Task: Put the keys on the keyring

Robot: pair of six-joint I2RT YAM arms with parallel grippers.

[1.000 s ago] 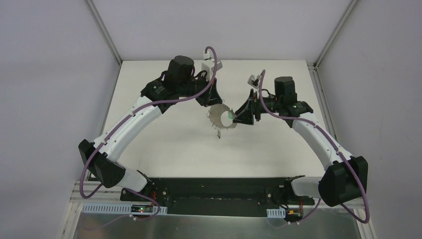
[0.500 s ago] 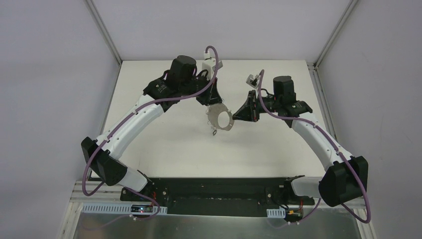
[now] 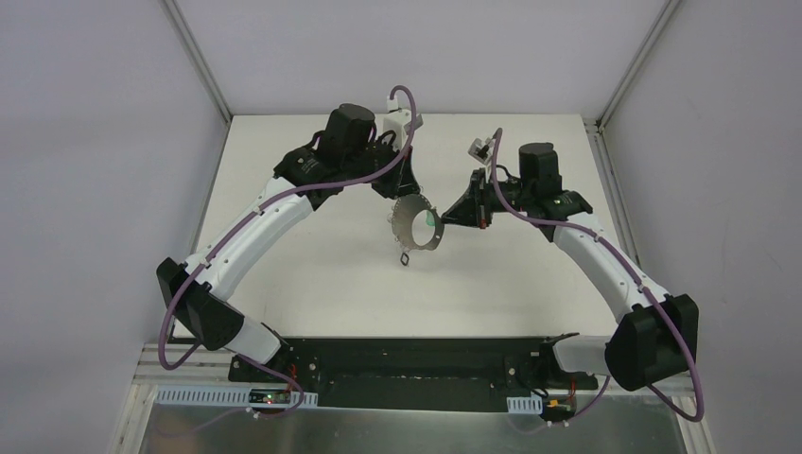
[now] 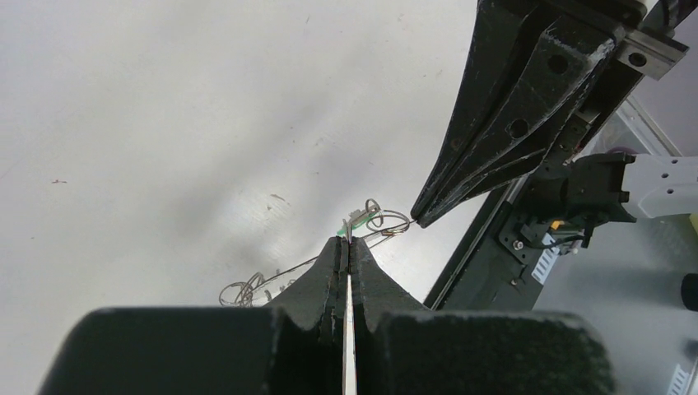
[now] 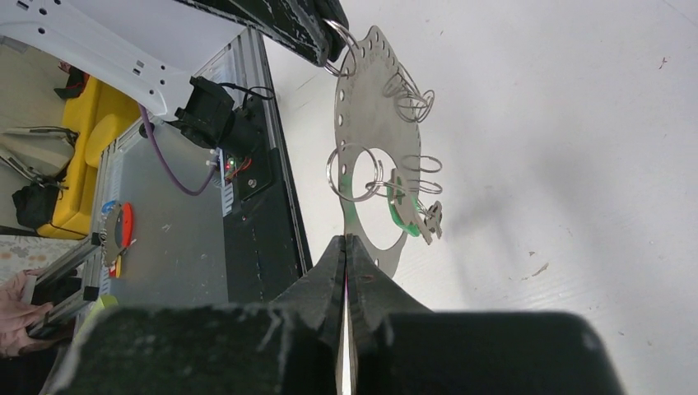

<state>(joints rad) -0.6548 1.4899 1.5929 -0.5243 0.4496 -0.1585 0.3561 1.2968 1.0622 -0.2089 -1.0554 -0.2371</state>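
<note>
The keyring [image 3: 416, 244] is a flat grey metal hoop with small holes along its rim, held up above the white table. My left gripper [image 3: 409, 197] is shut on its upper rim, and in the left wrist view the left gripper [image 4: 346, 241] clamps the plate edge-on. My right gripper [image 5: 346, 239] is shut on the opposite rim of the keyring [image 5: 370, 90], and the left gripper's tip [image 5: 325, 49] shows at the top. A green-headed key [image 5: 405, 218] hangs from a small split ring [image 5: 354, 173] at the hoop's inner edge. Plain silver key parts show beside it.
Several small wire rings [image 5: 411, 103] sit along the hoop's rim, and one loop [image 3: 405, 258] dangles below it. The black base rail [image 3: 416, 364] runs along the near table edge. Beyond it lie a metal bench [image 5: 165, 214] and a yellow object [image 5: 86, 123].
My right gripper has gone from open to shut and now sits at the hoop's rim. The left arm has shifted the keyring slightly, and the dangling loop has swung left.
</note>
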